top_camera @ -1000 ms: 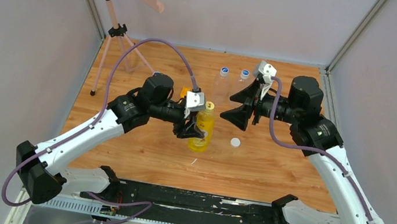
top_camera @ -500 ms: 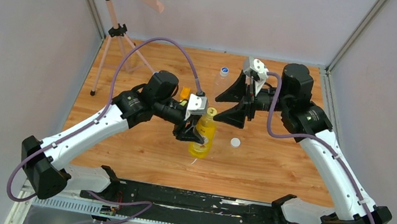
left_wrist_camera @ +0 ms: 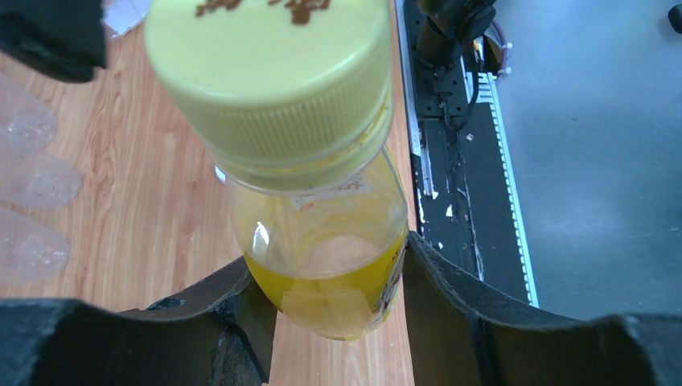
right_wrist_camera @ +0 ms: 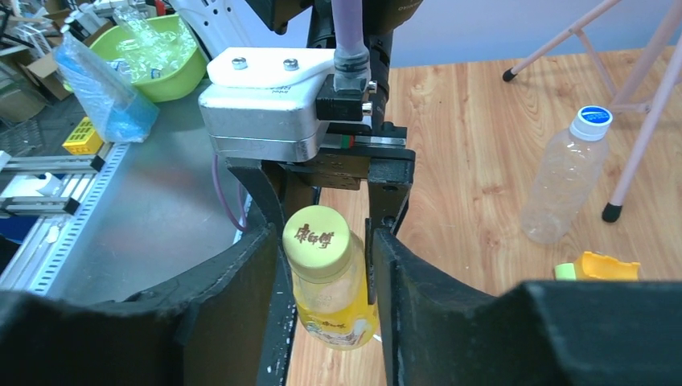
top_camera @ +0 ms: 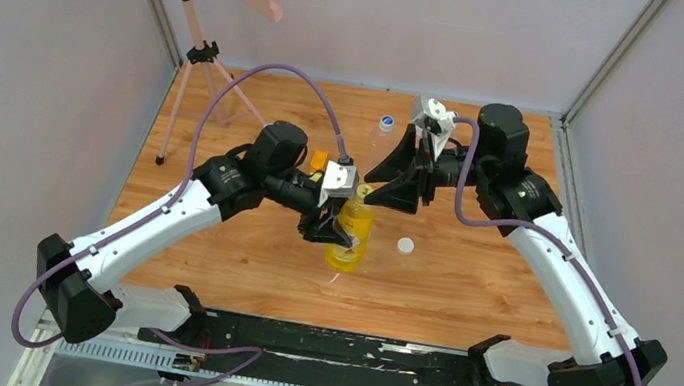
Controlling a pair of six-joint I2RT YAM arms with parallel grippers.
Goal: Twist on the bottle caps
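Observation:
My left gripper (top_camera: 332, 224) is shut on the slim yellow bottle (top_camera: 350, 237) and holds it by the body, tilted over the table. In the left wrist view both fingers (left_wrist_camera: 450, 305) press the yellow bottle (left_wrist_camera: 330, 273) below its yellow cap (left_wrist_camera: 269, 72). My right gripper (top_camera: 376, 190) is open, its jaws on either side of the yellow cap (right_wrist_camera: 318, 235) with gaps showing. A plain white cap (top_camera: 404, 245) lies on the wood to the right. A clear bottle (top_camera: 380, 143) with a blue cap (right_wrist_camera: 593, 119) stands at the back.
A small orange-and-green block (right_wrist_camera: 599, 267) lies behind the left wrist. A pink tripod (top_camera: 198, 52) stands at the back left. Clear bottle bodies (left_wrist_camera: 32, 177) show at the left edge of the left wrist view. A black rail (top_camera: 336, 349) runs along the near edge.
My right gripper has moved slightly left until it straddles the yellow cap, hiding a second blue-capped bottle. My left gripper tilted the yellow bottle, then stayed still.

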